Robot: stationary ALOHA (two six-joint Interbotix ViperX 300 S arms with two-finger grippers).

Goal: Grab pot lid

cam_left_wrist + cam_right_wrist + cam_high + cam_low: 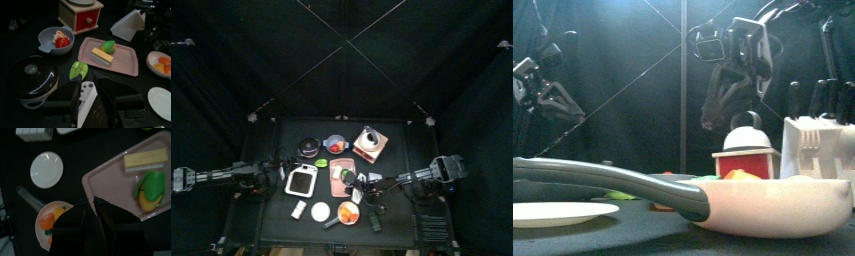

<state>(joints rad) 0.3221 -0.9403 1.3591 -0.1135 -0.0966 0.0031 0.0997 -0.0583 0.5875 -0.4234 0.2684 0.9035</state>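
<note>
The pot lid is round and glossy black with a pale knob, and it sits on a pot beside the grey bowl with red inside. From above, the pot lid is at the table's back left. My left gripper hovers open and empty a short way from the lid, with a white strip showing between its jaws. In the top view the left gripper is at the table's left edge. My right gripper is shut and empty over the pink tray.
A pink tray with food, a green piece, a red box and a silvery pointed vessel lie beyond the lid. A fruit bowl and white plate sit nearby. A large pan fills the front view.
</note>
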